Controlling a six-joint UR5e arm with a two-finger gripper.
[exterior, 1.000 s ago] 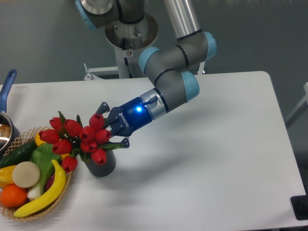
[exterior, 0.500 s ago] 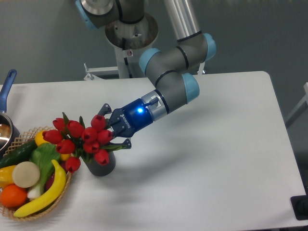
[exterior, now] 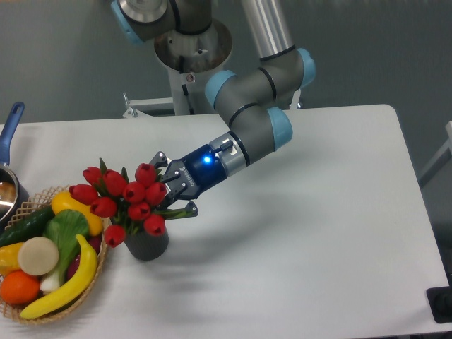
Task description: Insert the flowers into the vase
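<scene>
The bunch of red artificial tulips with green leaves and stems (exterior: 123,201) sits over the dark grey, finely ribbed cylindrical vase (exterior: 146,244), which stands on the white bench (exterior: 304,233) just beside the woven wicker basket of fruit and vegetables (exterior: 42,265). The stems appear to run down into the vase mouth, though the buds hide the rim, so how deep they sit cannot be told. The black two-finger gripper (exterior: 171,192) reaches in from the right, its jaws closed around the bunch just above the vase.

The main risk, as I judge it, is tipping: the bunch leans left toward the basket, and any sideways drag from the arm could topple the vase. Letting go with the stems shallow could let the flowers spill out.

The buds are closed, glossy red and tightly clustered.
</scene>
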